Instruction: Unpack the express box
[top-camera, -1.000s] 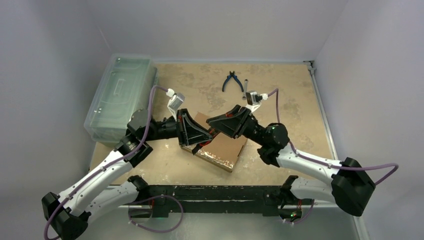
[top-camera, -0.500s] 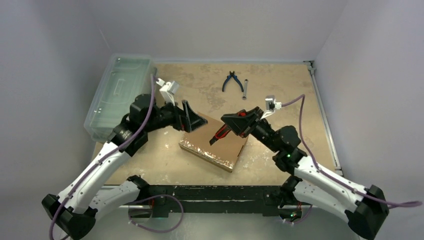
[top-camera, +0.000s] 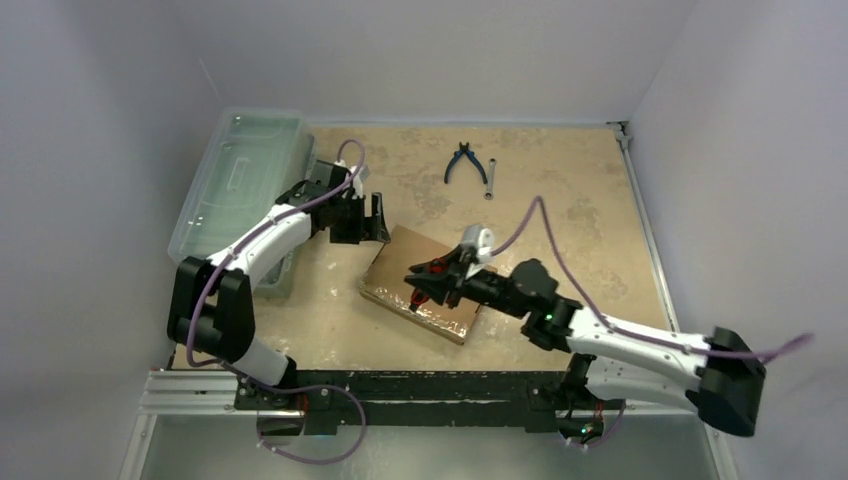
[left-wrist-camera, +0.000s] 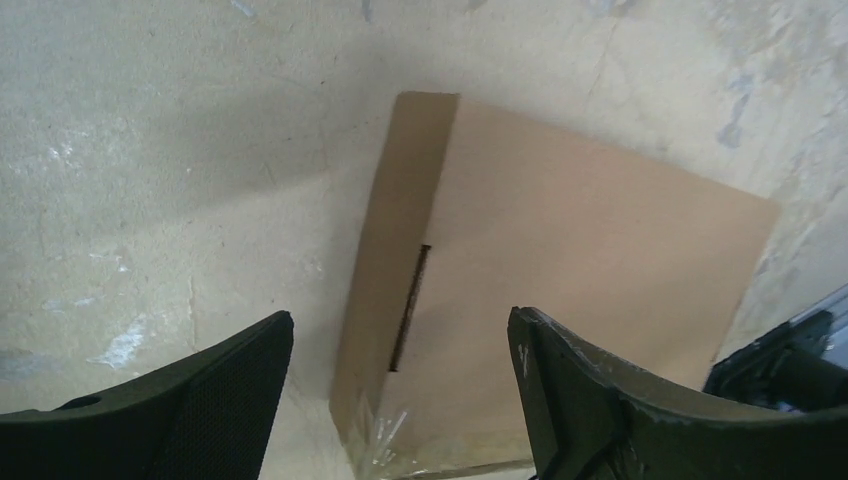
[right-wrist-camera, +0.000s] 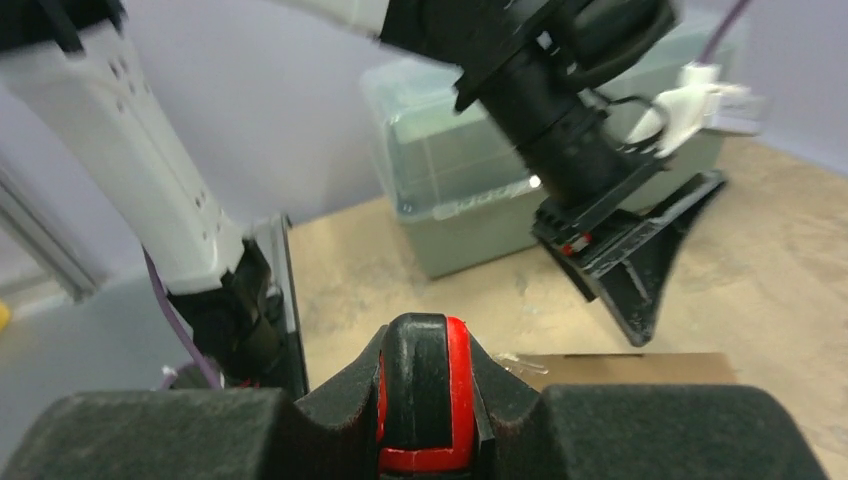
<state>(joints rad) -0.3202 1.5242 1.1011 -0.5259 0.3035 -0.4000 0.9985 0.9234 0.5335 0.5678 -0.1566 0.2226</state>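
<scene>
Top external view: box sits flat and shut mid-counter, turned a bit diagonal, w/ shiny clear tape along its near edge. Right fingers are over the box's near half, clamped tight on a red-and-black tool. Prob a cutter, can't tell for sure. Left fingers hang spread wide just off the box's far-left corner, nothing in them. Clear bin is far left and pliers are at the back, both well away.

Imo step in hand = cutting the tape seal; nothing's unpacked yet. Next move prob needs the tool tip brought down onto the taped seam and run along it, w/ the left side pinning the box so it doesn't skid.

Left wrist cam gives what the top one can't: a thin dark slot in the box's side panel and crinkled tape at the corner. Right wrist cam shows the tool pinched dead centre btw the pads, but only a sliver of box edge, and the tool tip isn't visible there.
</scene>
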